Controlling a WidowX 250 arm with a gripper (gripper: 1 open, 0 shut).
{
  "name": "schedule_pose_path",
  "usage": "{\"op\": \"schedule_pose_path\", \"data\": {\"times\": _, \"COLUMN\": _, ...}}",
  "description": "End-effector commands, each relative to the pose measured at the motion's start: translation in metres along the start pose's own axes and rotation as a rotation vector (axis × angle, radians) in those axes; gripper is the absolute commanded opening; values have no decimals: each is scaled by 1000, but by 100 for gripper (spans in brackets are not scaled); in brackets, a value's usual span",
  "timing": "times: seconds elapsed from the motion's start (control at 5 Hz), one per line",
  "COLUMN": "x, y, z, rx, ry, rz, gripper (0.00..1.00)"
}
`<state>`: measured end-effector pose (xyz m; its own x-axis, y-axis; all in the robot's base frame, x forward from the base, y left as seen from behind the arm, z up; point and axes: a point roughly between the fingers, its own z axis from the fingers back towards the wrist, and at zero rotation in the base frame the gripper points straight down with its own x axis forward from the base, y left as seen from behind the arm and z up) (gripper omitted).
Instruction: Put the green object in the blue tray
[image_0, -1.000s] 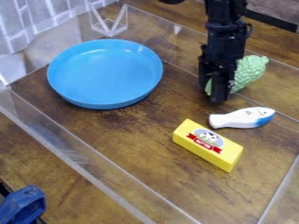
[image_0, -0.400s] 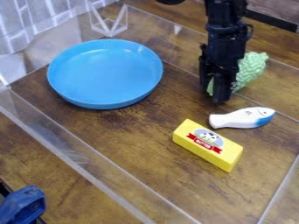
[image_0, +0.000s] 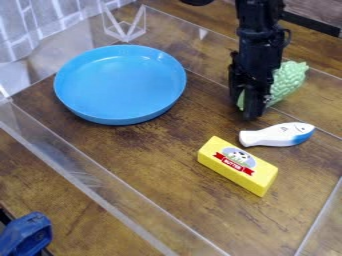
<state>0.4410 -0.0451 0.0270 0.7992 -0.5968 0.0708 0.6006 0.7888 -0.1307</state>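
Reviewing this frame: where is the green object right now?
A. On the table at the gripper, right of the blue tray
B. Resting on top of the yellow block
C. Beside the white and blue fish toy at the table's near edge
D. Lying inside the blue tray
A. The green object lies on the wood at the gripper, well right of the blue tray, which holds nothing.

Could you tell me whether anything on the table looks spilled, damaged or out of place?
Nothing stands out. The blue tray is empty and intact, the yellow block and white fish toy lie flat on the wood, and the gripper is down at the green object, jaws closed on it.
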Motion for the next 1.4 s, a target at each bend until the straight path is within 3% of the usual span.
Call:
{"op": "schedule_pose_path", "data": {"times": 0.0, "x": 7, "y": -7, "z": 6, "rx": 6, "ry": -10, "rz": -39, "gripper": 0}}
{"op": "schedule_pose_path", "data": {"times": 0.6, "x": 11, "y": -4, "z": 30, "rx": -4, "ry": 5, "rz": -79, "gripper": 0}}
{"op": "schedule_pose_path", "data": {"times": 1.0, "x": 21, "y": -15, "z": 29, "rx": -14, "ry": 26, "rz": -200, "gripper": 0}}
{"op": "schedule_pose_path", "data": {"times": 1.2, "x": 22, "y": -17, "z": 25, "rx": -13, "ry": 26, "rz": -192, "gripper": 0}}
